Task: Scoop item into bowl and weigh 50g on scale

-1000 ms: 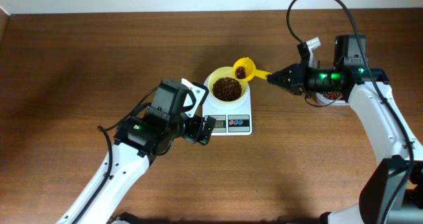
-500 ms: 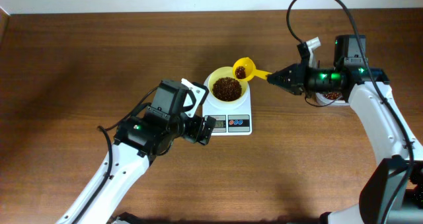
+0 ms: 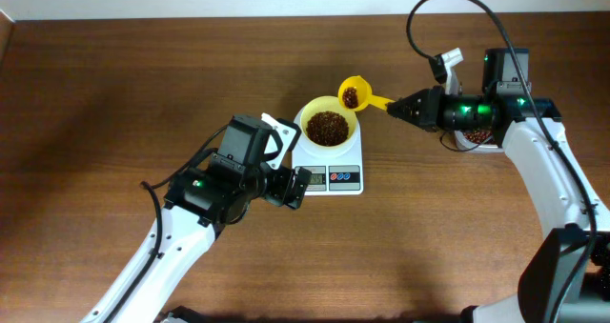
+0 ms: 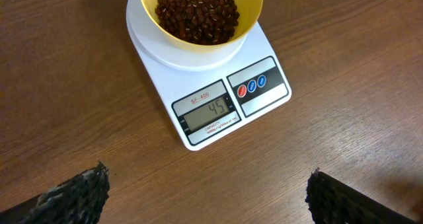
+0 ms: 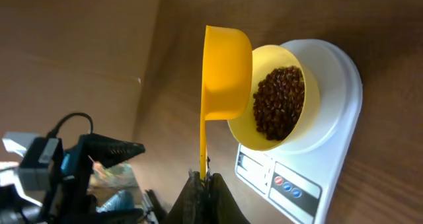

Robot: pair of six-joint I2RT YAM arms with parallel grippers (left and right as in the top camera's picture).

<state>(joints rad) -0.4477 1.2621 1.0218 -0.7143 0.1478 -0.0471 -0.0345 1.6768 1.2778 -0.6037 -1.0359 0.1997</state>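
The beans are small, oval and dark reddish-brown with a slight sheen, heaped loosely and filling much of the bowl, a round, smooth, pale-yellow plastic bowl with a thin rim. The bowl sits centred on the round platform of the scale, a flat white plastic square with rounded corners. The scale's front strip carries a grey display reading 45 and, beside it, a red and two blue round buttons. Scale and bowl lie straight ahead of the left gripper. Its dark, rough-textured fingers are spread wide apart and hold nothing, and the scale's display edge is the side nearest them. The right gripper is clamped tight on the end of the thin flat handle of the scoop, a glossy yellow plastic scoop with a round cup. The cup sticks out beyond the gripper's tips, off the surface and just beside the bowl's rim on the side nearer this gripper. Whether cup and rim touch cannot be told. The overhead view shows a small cluster of the same beans lying in the cup. From the right wrist, only its smooth outer wall shows. The surface is dark brown wood with a fine streaked grain.
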